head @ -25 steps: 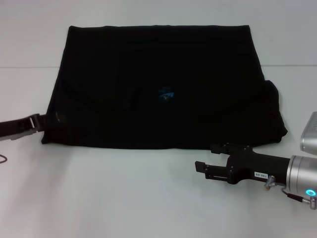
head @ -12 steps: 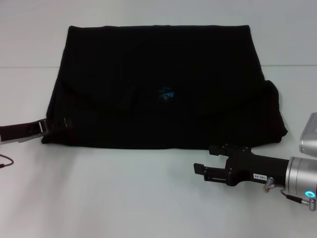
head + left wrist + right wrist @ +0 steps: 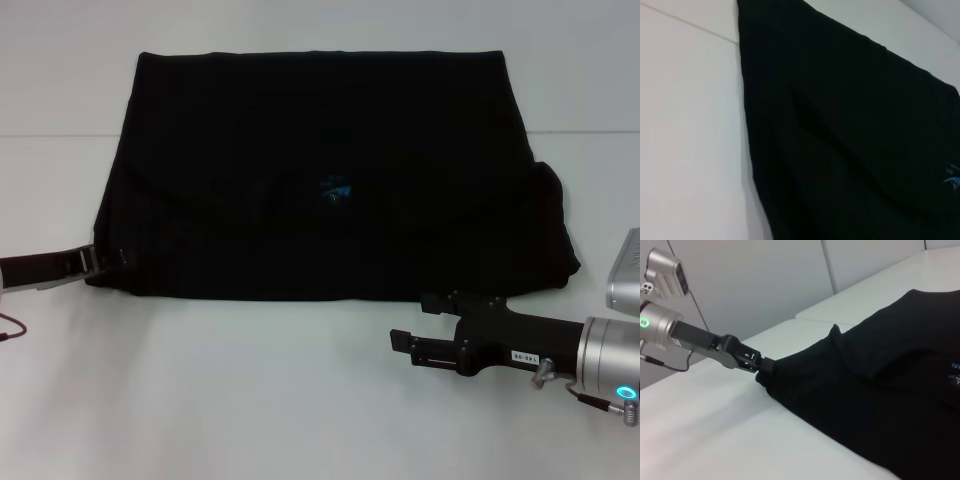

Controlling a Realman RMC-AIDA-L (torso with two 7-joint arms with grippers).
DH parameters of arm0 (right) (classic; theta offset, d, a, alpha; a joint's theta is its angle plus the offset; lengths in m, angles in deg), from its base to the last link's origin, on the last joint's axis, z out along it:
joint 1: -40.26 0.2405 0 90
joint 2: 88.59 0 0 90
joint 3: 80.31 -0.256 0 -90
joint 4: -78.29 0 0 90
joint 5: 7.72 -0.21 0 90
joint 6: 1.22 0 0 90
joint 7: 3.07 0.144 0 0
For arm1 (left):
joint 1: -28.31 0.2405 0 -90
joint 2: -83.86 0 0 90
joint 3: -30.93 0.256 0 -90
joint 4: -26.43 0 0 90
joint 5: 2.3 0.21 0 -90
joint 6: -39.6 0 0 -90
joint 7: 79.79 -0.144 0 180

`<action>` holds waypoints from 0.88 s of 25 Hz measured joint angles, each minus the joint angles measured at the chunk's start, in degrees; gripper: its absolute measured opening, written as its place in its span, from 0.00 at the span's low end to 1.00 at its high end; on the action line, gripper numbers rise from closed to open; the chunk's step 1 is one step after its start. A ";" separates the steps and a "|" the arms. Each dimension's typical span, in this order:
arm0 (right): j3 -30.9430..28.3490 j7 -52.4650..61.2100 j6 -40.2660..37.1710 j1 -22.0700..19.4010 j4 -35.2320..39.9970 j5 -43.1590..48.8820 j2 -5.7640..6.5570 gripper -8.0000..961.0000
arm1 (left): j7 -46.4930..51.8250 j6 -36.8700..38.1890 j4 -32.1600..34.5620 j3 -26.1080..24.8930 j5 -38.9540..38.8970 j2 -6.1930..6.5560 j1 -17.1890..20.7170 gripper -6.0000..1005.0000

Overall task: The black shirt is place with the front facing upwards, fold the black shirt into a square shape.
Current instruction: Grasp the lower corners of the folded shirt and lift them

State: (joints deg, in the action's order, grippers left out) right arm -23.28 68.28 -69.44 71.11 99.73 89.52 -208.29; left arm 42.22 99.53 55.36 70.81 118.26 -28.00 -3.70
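Note:
The black shirt [image 3: 320, 150] lies flat on the white table as a wide folded shape, with a small blue print [image 3: 336, 189] near its middle. Lettering shows on my right gripper. My left gripper [image 3: 108, 257] comes in low from the left and touches the shirt's near left corner. The right wrist view shows the left gripper [image 3: 762, 369] with its tip against the shirt [image 3: 880, 390] edge. My right gripper [image 3: 410, 320] rests open just in front of the shirt's near right edge, holding nothing. The left wrist view shows the shirt [image 3: 850, 125] and part of the table.
The white table [image 3: 250, 400] has a seam [image 3: 50, 136] running across under the shirt's far half. A thin cable [image 3: 8, 325] hangs by my left arm. A pale wall [image 3: 765, 275] stands behind the table's left side.
My left gripper edged a little further right at the shirt's near left corner. The right gripper barely moved. The shirt lies as before.

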 joint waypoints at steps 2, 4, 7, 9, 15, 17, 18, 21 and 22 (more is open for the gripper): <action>-0.08 0.02 -0.28 0.00 0.00 -0.10 0.00 0.87 | 0.02 -0.32 -0.10 0.03 0.56 0.00 -0.13 0.46; -0.17 0.17 -0.33 0.00 0.00 -0.18 0.00 0.87 | 0.09 -0.58 -0.13 0.04 1.16 -0.05 -0.29 0.37; -0.27 0.46 -0.38 0.00 0.00 -0.21 0.00 0.86 | 0.14 -0.64 -0.04 0.04 1.23 -0.11 -0.35 0.25; -0.37 1.44 -0.41 -0.09 0.27 -0.21 0.01 0.86 | 0.15 -0.64 0.04 0.04 1.25 -0.11 -0.36 0.17; 0.05 21.56 -2.79 -0.45 6.35 4.04 3.30 0.86 | -0.29 -0.20 0.27 -0.29 1.25 -0.04 -0.35 0.04; -0.02 32.96 -5.86 -0.34 9.78 8.84 5.67 0.86 | -0.37 -0.12 0.33 -0.36 1.24 0.01 -0.34 0.04; -0.09 39.25 -7.33 -0.09 11.55 11.88 7.03 0.86 | -0.41 -0.07 0.34 -0.36 1.24 0.06 -0.33 0.04; -0.94 56.93 -9.80 2.29 14.53 21.71 11.15 0.86 | -0.51 -0.01 0.49 -0.27 1.24 0.20 -0.33 0.04; -2.29 61.34 -10.52 3.32 14.94 24.87 12.28 0.86 | -0.58 -0.01 0.66 -0.21 1.24 0.22 -0.36 0.04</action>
State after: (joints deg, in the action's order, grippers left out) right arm -25.57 129.62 -79.96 74.43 114.66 114.38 -196.02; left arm 41.64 99.52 56.02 70.60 119.50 -27.77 -4.06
